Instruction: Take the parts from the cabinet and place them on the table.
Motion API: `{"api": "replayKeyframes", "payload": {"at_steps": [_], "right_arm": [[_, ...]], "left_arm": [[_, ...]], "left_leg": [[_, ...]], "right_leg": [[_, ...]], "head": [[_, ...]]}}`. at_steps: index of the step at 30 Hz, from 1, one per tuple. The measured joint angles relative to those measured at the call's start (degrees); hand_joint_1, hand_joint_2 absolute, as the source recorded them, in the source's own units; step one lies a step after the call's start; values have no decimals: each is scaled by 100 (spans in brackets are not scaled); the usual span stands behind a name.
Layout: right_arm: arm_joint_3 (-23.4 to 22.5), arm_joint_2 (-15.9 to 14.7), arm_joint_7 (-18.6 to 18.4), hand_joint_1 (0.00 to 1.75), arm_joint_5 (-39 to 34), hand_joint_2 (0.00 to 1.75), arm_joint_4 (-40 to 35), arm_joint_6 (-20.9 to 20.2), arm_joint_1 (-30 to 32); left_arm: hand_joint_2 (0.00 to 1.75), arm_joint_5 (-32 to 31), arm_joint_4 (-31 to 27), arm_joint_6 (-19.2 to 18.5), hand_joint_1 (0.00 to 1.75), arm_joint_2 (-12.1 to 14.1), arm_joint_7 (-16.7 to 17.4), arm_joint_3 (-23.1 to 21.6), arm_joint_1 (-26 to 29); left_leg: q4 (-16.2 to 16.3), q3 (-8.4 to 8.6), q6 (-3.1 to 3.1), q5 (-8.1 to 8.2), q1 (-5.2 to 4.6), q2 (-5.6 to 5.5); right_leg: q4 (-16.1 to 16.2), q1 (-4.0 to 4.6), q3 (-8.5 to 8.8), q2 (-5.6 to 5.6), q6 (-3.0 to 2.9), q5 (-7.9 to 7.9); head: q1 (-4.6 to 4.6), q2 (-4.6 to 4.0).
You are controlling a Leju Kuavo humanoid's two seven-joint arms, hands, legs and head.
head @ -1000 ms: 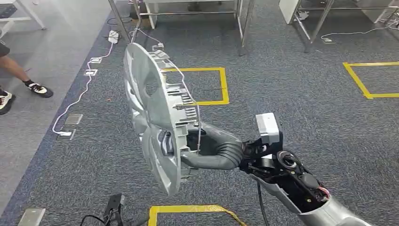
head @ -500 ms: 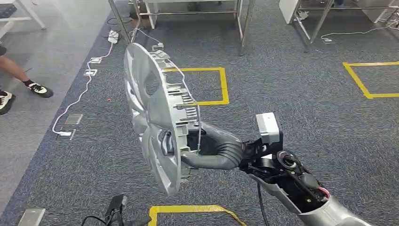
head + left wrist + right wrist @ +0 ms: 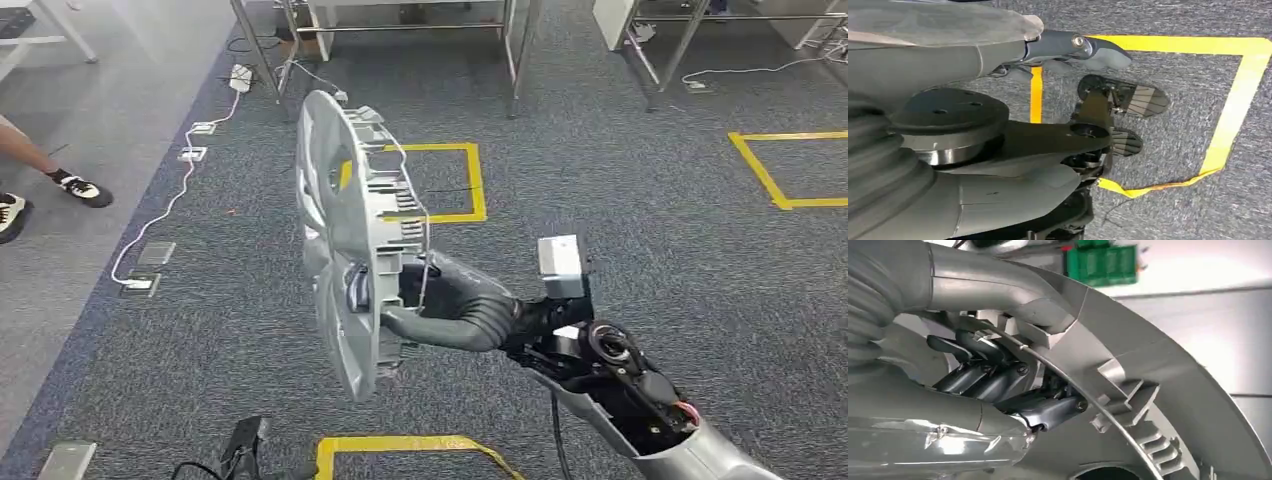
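Head view: silver wheel cover (image 3: 345,240) held on edge at centre left of the frame, above grey carpet (image 3: 620,180) marked with yellow tape squares (image 3: 440,180). Right hand (image 3: 415,300) wrapped around its lower rim from behind, thumb along the back.

Left wrist view: left hand (image 3: 1068,47) at upper centre, fingers loosely curled, holding nothing, over carpet and yellow tape.

Right wrist view: dark fingers (image 3: 993,375) hooked through the ribbed inner rim of the wheel cover (image 3: 1148,370), gripping tight.
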State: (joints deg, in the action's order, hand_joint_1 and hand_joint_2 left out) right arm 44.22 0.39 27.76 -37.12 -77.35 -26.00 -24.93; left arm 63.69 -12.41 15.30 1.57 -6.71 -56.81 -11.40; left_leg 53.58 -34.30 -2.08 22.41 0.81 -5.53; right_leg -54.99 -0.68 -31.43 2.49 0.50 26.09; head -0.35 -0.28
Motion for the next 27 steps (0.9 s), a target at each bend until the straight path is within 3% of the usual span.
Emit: {"api": "replayKeyframes", "payload": {"at_steps": [1,3,4,5,6,8,9,10,11,13,14,15,16,18,19,20,21,22,24,25,26,27], "right_arm": [[0,2,0,175,254,175,0,334,-1],[-4,6,-7,175,741,175,-4,973,6],[-9,7,-9,175,874,175,-13,1176,19],[-35,7,-7,175,932,175,-13,1280,29],[-44,7,0,175,987,175,-13,1317,18],[-42,7,13,175,1081,175,-15,1409,44],[-44,7,22,175,1140,175,-15,1474,76],[-44,7,31,175,1188,175,-15,1531,110],[-44,7,42,175,1243,175,-15,1573,158],[-46,7,105,175,1302,175,-15,1586,223],[-46,7,147,175,1304,175,-13,1577,236],[-44,15,193,175,1301,175,-4,1564,262],[-59,20,232,175,1286,175,-4,1542,286],[-61,24,236,175,1284,175,0,1540,321],[-72,39,247,175,1286,175,-2,1533,323],[-96,44,251,175,1284,175,-2,1527,322],[-111,55,288,175,1264,175,-2,1520,319],[-136,55,313,175,1242,175,0,1518,322],[-179,55,315,175,1201,175,18,1535,324],[-201,55,297,175,1194,175,24,1577,332],[-223,55,267,175,1194,175,31,1605,350],[-256,55,249,175,1194,175,31,1629,368]], "left_arm": [[175,0,0,24,0,24,0,-2,4],[175,-46,0,37,0,35,0,-7,6],[175,-70,-2,37,0,28,0,-7,10],[175,-81,-2,37,0,26,0,-7,10],[175,-96,-2,37,0,37,0,-7,11],[175,-136,-2,55,0,50,20,-24,12],[175,-161,-2,55,0,57,37,-39,16],[175,-177,-2,68,0,59,59,-46,18],[175,-190,-2,112,0,59,88,-48,22],[175,-190,-2,169,0,72,85,-52,27],[175,-186,-2,201,0,107,65,-55,27],[175,-164,0,239,0,158,46,-55,12],[175,-162,0,260,0,164,24,-55,16],[175,-155,0,276,0,201,4,-57,31],[175,-135,0,282,0,227,-13,-57,23],[175,-103,-2,295,0,234,-41,-57,21],[175,-72,-2,297,0,245,-76,-57,1],[175,-57,-2,297,0,260,-105,-57,-16],[175,-50,-2,289,0,290,-105,-57,-13],[175,-50,-2,276,0,302,-68,-57,-6],[175,-50,0,256,0,319,-29,-57,2],[175,-50,-2,221,0,330,2,-57,7]], "left_leg": [[45,-6,87,23,-19,1],[-45,43,149,7,-28,10],[-236,153,170,-64,73,27],[-332,234,176,-64,59,47],[-367,274,198,-62,69,72],[-357,320,191,-17,69,128],[-345,340,176,22,76,134],[-328,361,154,55,90,134],[-295,393,114,111,119,131],[-141,434,10,257,204,101],[-35,430,-50,348,235,96],[34,373,-119,407,184,82],[41,380,-140,410,192,75],[-21,440,-174,429,211,59],[-20,459,-208,472,224,66],[139,427,-213,494,220,242],[509,217,-213,573,202,408],[1049,-126,-216,725,180,477],[2001,-833,-200,888,160,503],[2098,-1032,-166,760,152,503],[1935,-1063,-128,514,134,503],[1473,-961,-71,114,111,503]], "right_leg": [[28,-25,5,0,48,2],[99,-19,44,10,93,-16],[110,19,76,-9,98,-9],[-20,35,40,-96,116,71],[-386,19,-136,-132,133,286],[-1359,-24,-636,-170,180,695],[-1687,-56,-827,-179,218,758],[-1716,-86,-872,-190,249,680],[-1447,-118,-770,-198,288,449],[-428,-198,-302,-194,397,-131],[-87,-246,-162,-132,481,-167],[-118,-190,-140,-46,420,-59],[-166,-183,-151,-76,303,-32],[-184,-155,-151,-87,205,33],[-167,-177,-50,-103,144,66],[-143,-174,14,-128,100,100],[-122,-165,74,-163,55,140],[-98,-153,135,-193,36,179],[-75,-134,263,-235,22,289],[-74,-124,348,-243,24,358],[-70,-117,442,-250,24,426],[-63,-111,565,-256,32,517]], "head": [[-17,0],[-66,0],[-79,0],[-59,0],[5,0],[26,0],[24,0],[26,0],[31,0],[39,0],[66,0],[105,0],[94,0],[28,0],[20,0],[-9,0],[-59,0],[-99,0],[-147,0],[-160,0],[-179,0],[-201,0]]}}
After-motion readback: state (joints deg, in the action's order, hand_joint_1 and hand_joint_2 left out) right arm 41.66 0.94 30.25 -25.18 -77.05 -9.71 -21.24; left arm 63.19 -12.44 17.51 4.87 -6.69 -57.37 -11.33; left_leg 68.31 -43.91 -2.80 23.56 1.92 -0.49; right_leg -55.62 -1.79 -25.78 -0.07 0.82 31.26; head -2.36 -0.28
